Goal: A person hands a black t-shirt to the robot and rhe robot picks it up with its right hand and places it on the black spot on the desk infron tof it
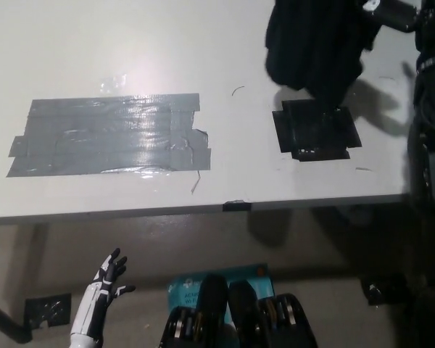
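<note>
The black t-shirt (313,43) hangs bunched above the far right of the white desk (225,43), its lower end just over the back edge of the black spot (315,130), a square of black tape. My black right arm rises along the right edge, and my right hand (380,11) meets the shirt's upper right side at the top of the picture. Its grip is out of view. My white left hand (105,290) rests low at the lower left, below the desk's front edge, open with fingers spread.
A large patch of grey tape (109,135) covers the desk's left half. The desk's front edge (130,212) runs across the middle of the picture. A teal object (192,290) lies on the floor below.
</note>
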Controlling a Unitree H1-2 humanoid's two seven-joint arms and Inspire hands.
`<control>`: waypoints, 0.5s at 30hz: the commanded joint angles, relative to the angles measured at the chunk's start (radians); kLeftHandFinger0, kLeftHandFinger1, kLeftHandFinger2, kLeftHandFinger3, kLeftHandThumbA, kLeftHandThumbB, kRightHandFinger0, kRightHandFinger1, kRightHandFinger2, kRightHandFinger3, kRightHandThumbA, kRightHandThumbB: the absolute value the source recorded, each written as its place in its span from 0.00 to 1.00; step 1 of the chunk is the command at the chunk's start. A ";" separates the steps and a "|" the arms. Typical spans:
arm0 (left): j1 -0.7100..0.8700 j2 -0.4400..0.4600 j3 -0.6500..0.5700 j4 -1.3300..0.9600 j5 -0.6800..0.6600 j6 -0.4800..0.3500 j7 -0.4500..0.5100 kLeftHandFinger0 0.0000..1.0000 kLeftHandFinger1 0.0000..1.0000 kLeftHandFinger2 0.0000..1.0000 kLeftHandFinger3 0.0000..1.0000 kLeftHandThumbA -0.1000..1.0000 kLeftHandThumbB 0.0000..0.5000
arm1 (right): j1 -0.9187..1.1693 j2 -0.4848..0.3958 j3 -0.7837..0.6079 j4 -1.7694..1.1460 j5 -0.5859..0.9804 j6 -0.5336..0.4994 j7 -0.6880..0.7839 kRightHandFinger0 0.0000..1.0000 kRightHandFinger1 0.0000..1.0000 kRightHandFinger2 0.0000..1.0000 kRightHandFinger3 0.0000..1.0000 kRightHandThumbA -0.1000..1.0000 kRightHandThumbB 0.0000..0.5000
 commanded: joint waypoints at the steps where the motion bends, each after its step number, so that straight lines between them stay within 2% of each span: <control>1: -0.016 0.012 -0.001 -0.029 -0.006 -0.022 -0.011 0.84 1.00 1.00 1.00 1.00 0.87 | -0.092 -0.004 0.006 0.089 0.028 -0.026 -0.034 1.00 1.00 1.00 1.00 0.89 0.93; 2: -0.016 0.012 -0.001 -0.028 -0.013 -0.022 -0.016 0.85 1.00 1.00 1.00 1.00 0.88 | -0.098 0.001 0.018 0.121 0.021 -0.032 -0.034 1.00 1.00 1.00 1.00 0.88 0.96; 3: -0.015 0.012 -0.001 -0.030 -0.015 -0.022 -0.018 0.85 1.00 1.00 1.00 1.00 0.88 | -0.098 0.003 0.022 0.130 0.020 -0.034 -0.034 1.00 1.00 1.00 1.00 0.88 0.97; 4: -0.021 0.013 -0.001 -0.023 -0.014 -0.026 -0.017 0.84 1.00 1.00 1.00 1.00 0.93 | -0.107 0.009 0.032 0.163 0.017 -0.053 -0.038 1.00 1.00 1.00 1.00 0.84 0.98; 6: -0.020 0.016 0.001 -0.031 -0.011 -0.019 -0.015 0.82 1.00 1.00 1.00 1.00 0.93 | -0.115 0.021 0.043 0.201 0.032 -0.072 -0.025 1.00 1.00 1.00 1.00 0.82 1.00; 7: -0.017 0.015 0.000 -0.036 -0.008 -0.017 -0.013 0.82 1.00 1.00 1.00 1.00 0.93 | -0.114 0.023 0.057 0.208 0.037 -0.061 0.000 1.00 1.00 1.00 1.00 0.87 1.00; 9: -0.018 0.014 -0.002 -0.037 0.000 -0.019 -0.009 0.82 1.00 1.00 1.00 1.00 0.91 | -0.116 0.023 0.080 0.225 0.039 -0.061 0.029 1.00 1.00 1.00 1.00 0.87 1.00; 15: -0.027 0.014 -0.001 -0.026 -0.003 -0.034 -0.009 0.79 0.99 1.00 1.00 1.00 0.88 | -0.145 0.025 0.121 0.311 0.099 -0.116 0.140 1.00 1.00 1.00 1.00 0.76 1.00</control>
